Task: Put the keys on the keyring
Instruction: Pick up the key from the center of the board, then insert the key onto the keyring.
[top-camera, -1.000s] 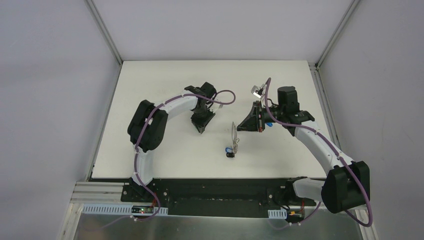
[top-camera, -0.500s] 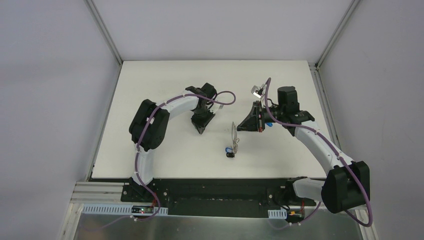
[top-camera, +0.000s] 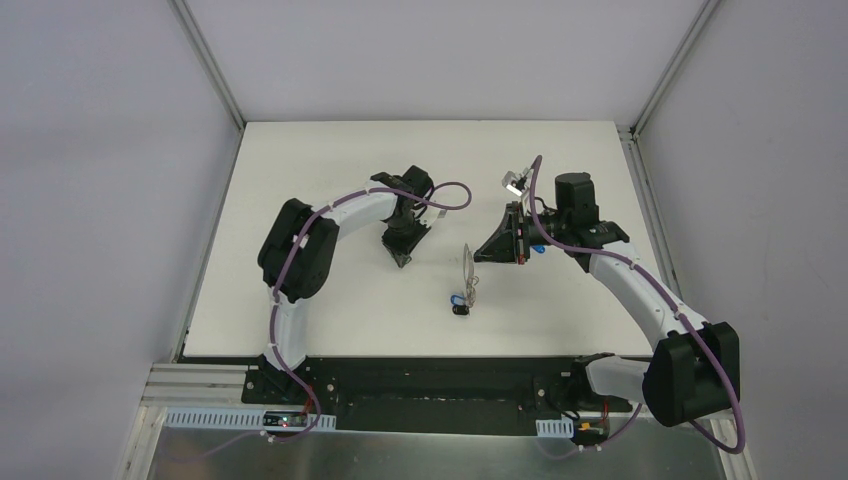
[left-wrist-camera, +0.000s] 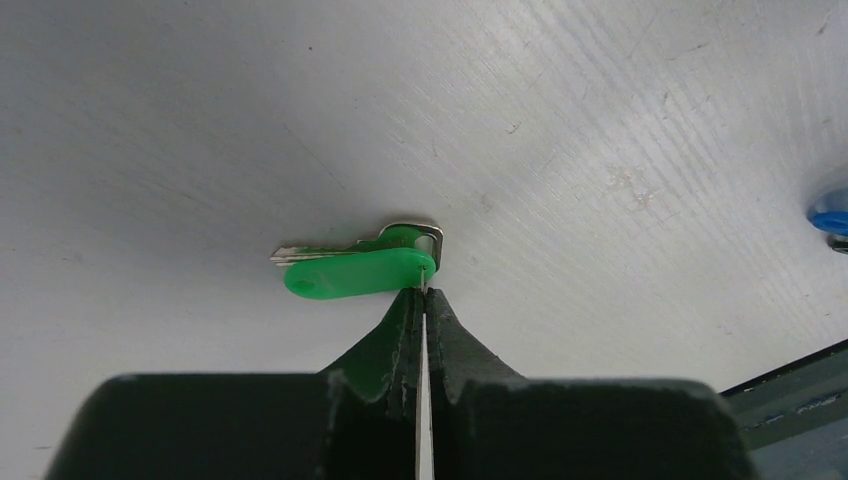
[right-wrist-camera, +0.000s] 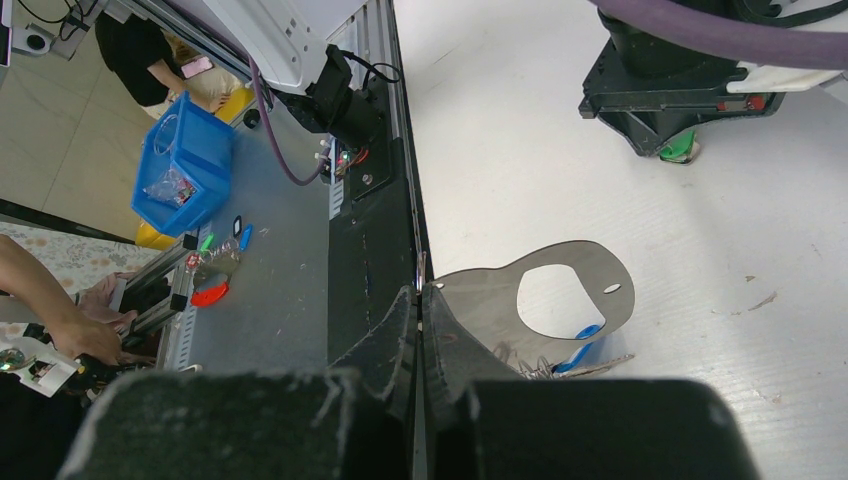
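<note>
So the right gripper (right-wrist-camera: 420, 292) is clamped on the edge of the keyring (right-wrist-camera: 490, 300), the pale grey oval loop, which it holds tilted up off the table (top-camera: 300, 180). The blue key (right-wrist-camera: 582, 352) sits at the keyring's low end, right in among the small metal rings (right-wrist-camera: 525, 368). I can't tell if it's actually threaded on. The black tag (top-camera: 461, 311) lies at that same end.

The green key (left-wrist-camera: 360, 268) is off to the left of the keyring, apart from it, lying flat on the table. The left gripper (left-wrist-camera: 424, 292) is pinched tight on the very tip of its plastic head, with the blade pointing away.

Handling-wise, I'd guess that key weighs next to nothing. It's thin, stiff and pretty slick, so a grip on just the tip could let it swivel or pop out. The plastic head looks like the best place to hold it, with the hole end left free for the rings. The keyring looks like a stiff thin plate, but the ring chain dangles loose, so it will probably swing.
</note>
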